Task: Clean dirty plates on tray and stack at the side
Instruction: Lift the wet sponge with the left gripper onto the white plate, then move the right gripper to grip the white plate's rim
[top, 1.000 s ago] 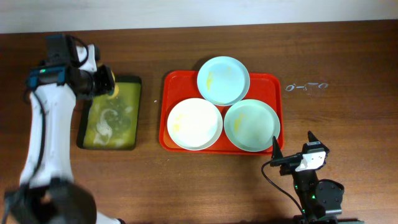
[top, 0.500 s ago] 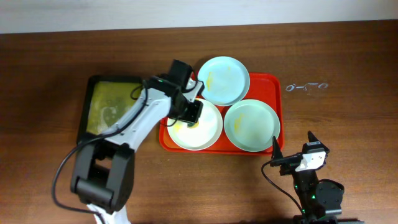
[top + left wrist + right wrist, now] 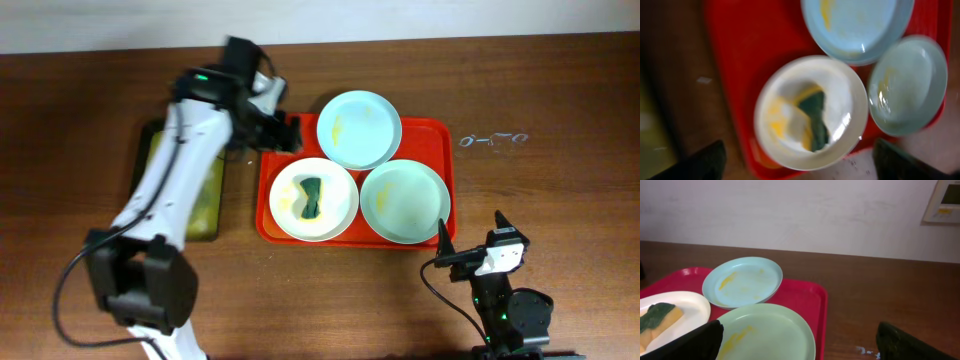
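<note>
The left hand [image 3: 290, 134] hovers wide open and empty at the left edge of the red tray [image 3: 428, 128]. Just beside it a green-and-yellow sponge [image 3: 311, 198] lies on the white plate [image 3: 338, 212]. The smeared mint plate [image 3: 359, 129] and the second mint plate [image 3: 404, 202] share the tray. The right hand [image 3: 470, 235], open and empty, sits over the counter [image 3: 560, 90] near the tray's front right corner.

1. The tray [image 3: 440, 135] is plain bright red.
2. The mint-blue plate [image 3: 359, 129] toward the far edge carries a yellow smear. The mint-green plate [image 3: 404, 202] toward the right edge has a faint yellowish streak.
3. The white plate [image 3: 338, 212] is creamy, stained yellow.
4. The sponge [image 3: 312, 198] looks dark green over yellow, though my left wrist view is blurred.
5. The small tray [image 3: 220, 180] toward the left edge is black, and its liquid [image 3: 205, 195] is yellow-green.
6. The tabletop [image 3: 560, 80] is dark brown wood grain.
</note>
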